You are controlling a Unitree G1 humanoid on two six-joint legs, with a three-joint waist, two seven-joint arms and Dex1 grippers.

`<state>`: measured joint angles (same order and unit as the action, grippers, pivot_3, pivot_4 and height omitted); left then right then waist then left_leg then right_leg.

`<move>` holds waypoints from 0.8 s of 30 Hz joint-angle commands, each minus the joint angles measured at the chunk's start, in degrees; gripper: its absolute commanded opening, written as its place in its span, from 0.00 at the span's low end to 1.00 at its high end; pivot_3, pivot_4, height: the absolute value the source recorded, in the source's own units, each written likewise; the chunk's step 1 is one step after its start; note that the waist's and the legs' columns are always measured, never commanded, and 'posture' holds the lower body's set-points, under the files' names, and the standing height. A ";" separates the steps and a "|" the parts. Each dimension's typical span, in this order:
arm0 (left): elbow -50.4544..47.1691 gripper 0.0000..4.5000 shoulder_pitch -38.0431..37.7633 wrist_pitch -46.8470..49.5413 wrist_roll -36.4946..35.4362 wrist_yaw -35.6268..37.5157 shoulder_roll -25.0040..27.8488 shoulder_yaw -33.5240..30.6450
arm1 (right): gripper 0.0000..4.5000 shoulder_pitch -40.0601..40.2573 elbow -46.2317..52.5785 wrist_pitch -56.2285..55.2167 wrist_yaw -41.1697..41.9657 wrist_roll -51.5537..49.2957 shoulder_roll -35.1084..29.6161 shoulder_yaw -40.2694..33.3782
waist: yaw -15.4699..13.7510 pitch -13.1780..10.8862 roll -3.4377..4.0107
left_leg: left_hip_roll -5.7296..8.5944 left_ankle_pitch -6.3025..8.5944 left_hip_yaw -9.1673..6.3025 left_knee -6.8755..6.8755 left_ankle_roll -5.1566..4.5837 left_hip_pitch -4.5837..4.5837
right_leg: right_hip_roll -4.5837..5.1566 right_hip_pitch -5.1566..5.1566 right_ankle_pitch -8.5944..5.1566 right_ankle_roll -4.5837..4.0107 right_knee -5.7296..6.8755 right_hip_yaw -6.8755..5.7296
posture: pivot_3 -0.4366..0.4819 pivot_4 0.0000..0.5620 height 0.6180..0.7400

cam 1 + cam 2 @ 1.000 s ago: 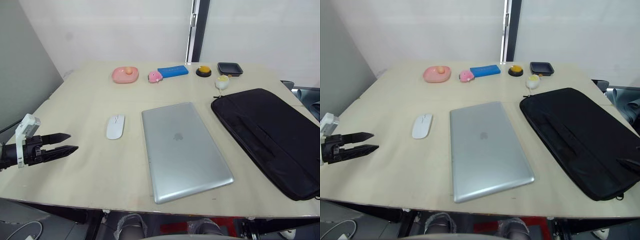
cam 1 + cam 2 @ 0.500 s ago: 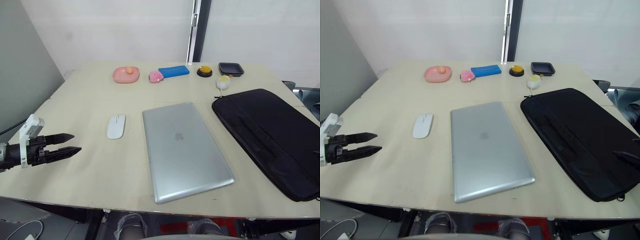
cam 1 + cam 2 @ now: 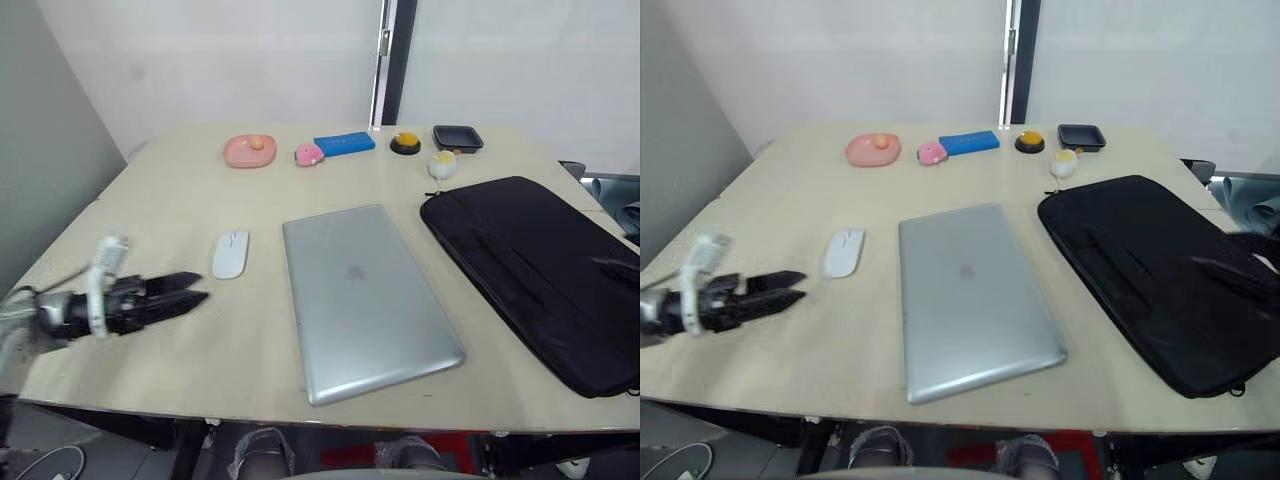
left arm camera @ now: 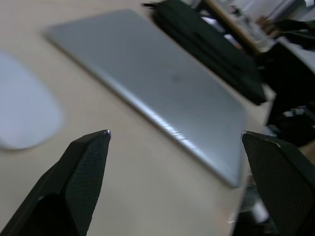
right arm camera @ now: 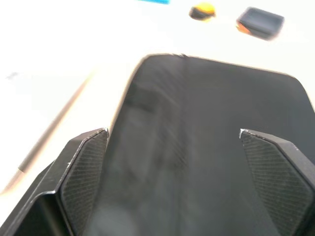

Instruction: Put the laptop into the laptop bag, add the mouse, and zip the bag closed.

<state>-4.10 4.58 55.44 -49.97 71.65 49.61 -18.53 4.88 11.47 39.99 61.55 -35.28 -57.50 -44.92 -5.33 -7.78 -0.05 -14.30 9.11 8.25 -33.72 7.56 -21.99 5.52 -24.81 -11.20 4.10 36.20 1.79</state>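
1. Nothing of the task is done yet: the laptop lies bare at the table's centre, the mouse just left of it, and the laptop bag lies flat to its right.
2. Packing and zipping all remain.
3. The left gripper is parted and empty; the right gripper is spread wide above the bag, holding nothing.
4. Since a second ago, the left gripper has advanced toward the mouse.

A bare office or lab room: pale table against plain white walls (grey partition beside).
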 commanded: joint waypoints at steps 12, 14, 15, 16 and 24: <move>9.41 1.00 18.50 26.62 -5.79 -30.21 -14.88 1.42 | 0.01 -21.80 1.52 -12.39 -9.22 13.68 8.28 39.51 | -0.02 0.01 0.00 | 0.07 -0.03 -0.07 -0.31 0.01 -0.14 | 0.03 -0.02 0.01 0.00 0.22 0.04 | 0.48 0.27 1.00; 12.24 1.00 20.29 28.30 -5.42 -32.05 -16.27 1.39 | 0.01 -24.96 -3.32 -15.47 -8.69 16.97 10.01 44.08 | 0.23 0.02 -0.01 | 0.07 -0.04 -0.07 -0.28 0.01 -0.17 | 0.03 -0.02 0.02 -0.01 0.13 0.02 | 0.48 0.27 1.00; 13.97 1.00 21.47 28.86 -5.40 -33.11 -17.32 0.87 | 0.01 -27.16 -6.95 -17.26 -9.60 20.15 10.93 46.80 | 0.27 0.02 -0.01 | 0.07 -0.05 -0.08 -0.27 -0.02 -0.25 | 0.02 -0.06 0.02 -0.01 0.13 0.01 | 0.48 0.27 1.00; 15.92 1.00 22.75 29.78 -5.69 -34.23 -18.46 -0.19 | 0.01 -29.03 -10.22 -19.01 -10.51 23.15 11.62 49.04 | 0.42 0.02 -0.01 | 0.07 -0.06 -0.08 -0.26 -0.04 -0.25 | 0.02 -0.06 0.02 -0.01 0.13 0.01 | 0.48 0.27 1.00; 19.12 1.00 25.41 30.99 -3.96 -39.58 -23.90 -0.62 | 0.01 -37.47 -26.85 -28.75 -10.85 35.85 16.13 58.91 | 0.25 0.01 -0.02 | 0.09 -0.16 -0.19 -0.31 -0.20 -0.44 | 0.03 -0.06 0.06 -0.07 -0.01 -0.11 | 0.48 0.27 1.00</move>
<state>14.46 29.64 86.56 -55.16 32.87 25.94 -19.09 -30.87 -14.17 13.69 50.77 -1.51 -41.46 13.47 -5.08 -7.77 -0.08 -14.21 8.86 8.06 -34.03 7.22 -22.42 5.55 -24.87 -11.14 4.03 36.17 1.67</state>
